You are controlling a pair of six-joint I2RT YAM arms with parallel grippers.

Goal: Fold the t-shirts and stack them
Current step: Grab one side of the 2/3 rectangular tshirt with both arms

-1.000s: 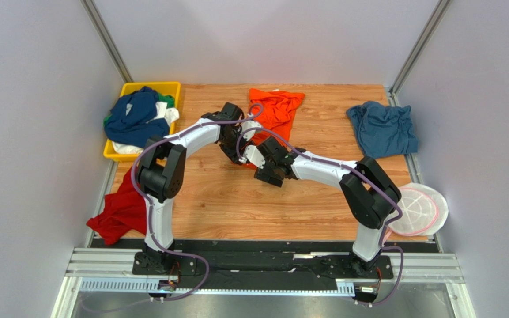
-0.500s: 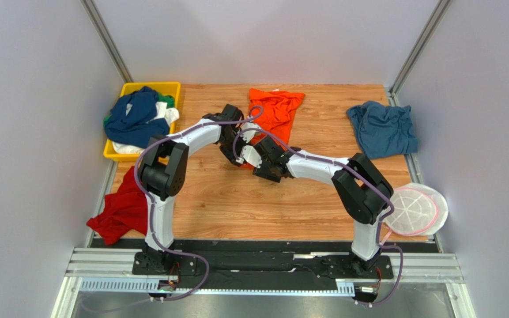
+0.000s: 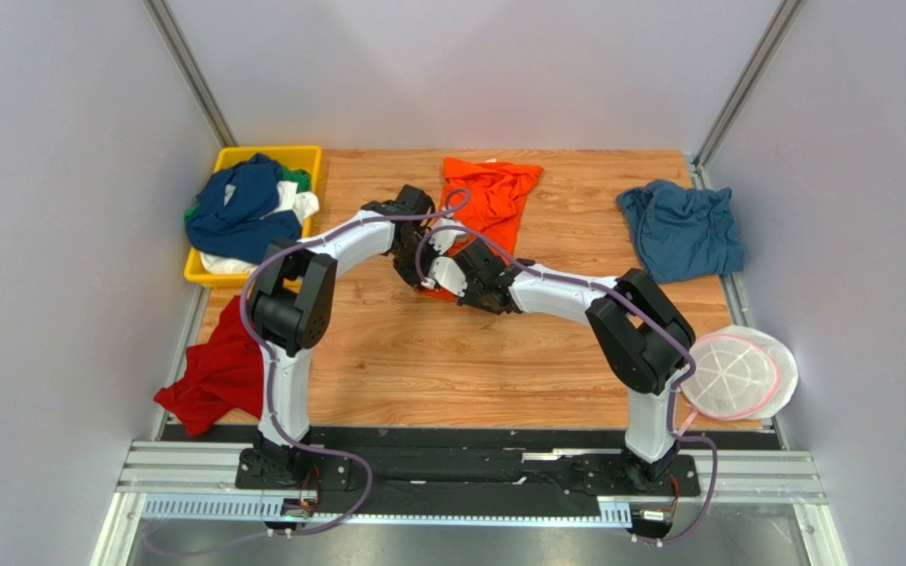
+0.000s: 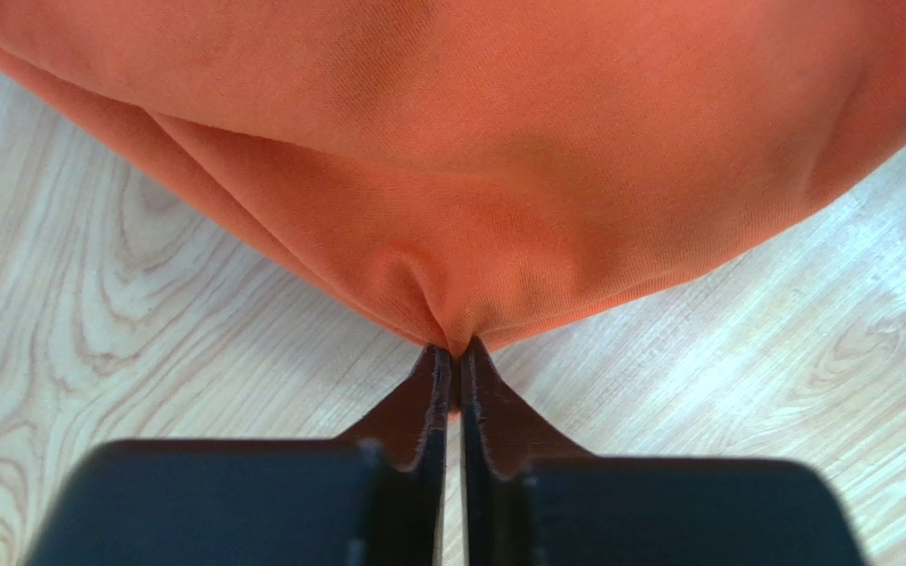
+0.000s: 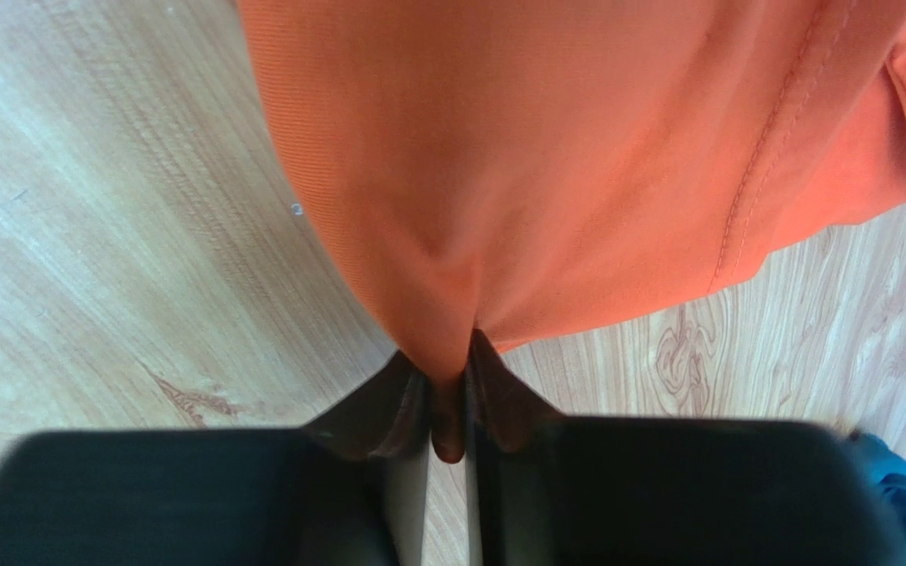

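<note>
Orange t-shirt (image 3: 487, 201) is lying far-middle on the counter (image 3: 422, 354), and we're now pinching its near edge with left fingers (image 4: 448, 368) and right fingers (image 5: 472, 368), both just snapped nearly shut, so we're probably starting the fold.

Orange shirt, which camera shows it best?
Top external view: most of the orange shirt shows, only its near edge hidden. The wrist views show only close patches pinched by the left tool and right tool.
</note>
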